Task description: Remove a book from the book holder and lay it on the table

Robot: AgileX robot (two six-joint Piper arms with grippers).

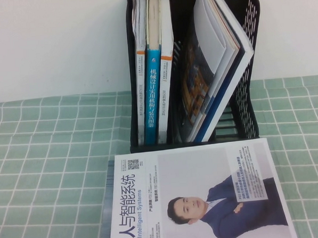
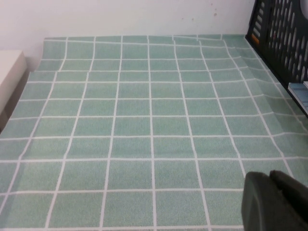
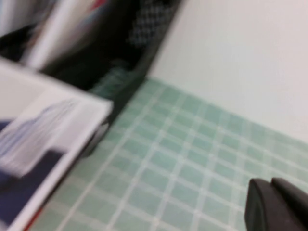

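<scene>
The book (image 1: 206, 196), white cover w/ photo of a man in a dark blue suit, arms crossed, is sitting at the near edge of the high view, just in front of the book holder (image 1: 249, 109). Black Chinese title and QR code are showing along its left side. Its top edge is running close to the holder's base; can't tell if it's lying fully flat on the bench (image 1: 50, 172) or hanging a bit above it, and its lower part is running out of frame. In the right wrist view the book (image 3: 43, 144) is showing blurred, w/ one corner over the green grid cloth beside the holder's dark wall.

Holder is standing upright at the back of the bench, against the white wall. Left compartment is holding three upright vols: a white book (image 1: 141, 61), a blue-spined book (image 1: 154, 82) and another white one (image 1: 166, 76). Right compartment is carrying a stack of thin magazines (image 1: 214, 57) leaning over to the right.

Left claw (image 2: 276, 202) is hovering over bare cloth well left of the holder; only a dark part is showing, can't tell its state. Right claw (image 3: 279, 204) is moving over the cloth right of the book, clenched, gripping nothing visible.
</scene>
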